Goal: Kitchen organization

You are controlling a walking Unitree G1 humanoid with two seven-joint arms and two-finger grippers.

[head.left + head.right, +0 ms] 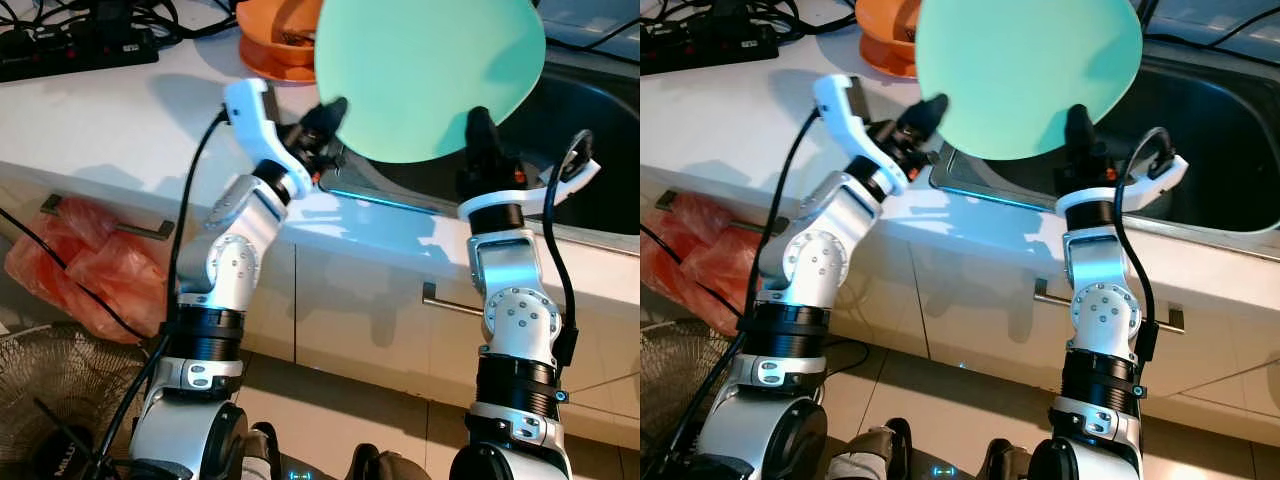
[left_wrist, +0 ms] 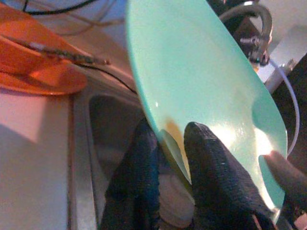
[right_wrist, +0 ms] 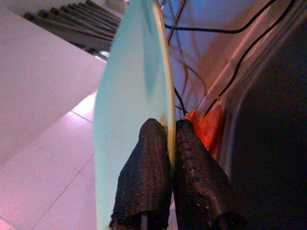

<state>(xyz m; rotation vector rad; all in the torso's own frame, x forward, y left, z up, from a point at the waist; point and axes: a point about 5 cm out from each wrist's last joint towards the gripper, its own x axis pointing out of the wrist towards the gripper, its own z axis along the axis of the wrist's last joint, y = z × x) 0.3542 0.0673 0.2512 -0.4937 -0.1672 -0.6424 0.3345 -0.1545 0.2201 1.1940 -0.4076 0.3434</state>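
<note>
Two grippers, left gripper [image 1: 335, 110] and right gripper [image 1: 479, 125], right jaws pinching, left jaws open around, opposite rims of a green plate [image 1: 430, 70], held tilted above the sink [image 1: 1200, 130] at the surface's front edge. Mid-carry, probably. Next: left gripper lets go, right gripper holds the plate alone.

**What the plate hides and the edges cut off**

We see the green plate [image 1: 430, 75] cut by the top edge in both eye views, so its upper rim is lost. Behind it, part of the orange dish [image 1: 272, 45] is covered, but we can see a utensil lying in it. The sink [image 1: 1200, 140] beyond the left gripper [image 1: 333, 112] and right gripper [image 1: 480, 128] is dark, its bottom unreadable, and the plate hides part of its basin. The black power strip [image 1: 75, 50] runs off the frame's edge. In the left wrist view the faucet [image 2: 254, 28] is blurred.
</note>
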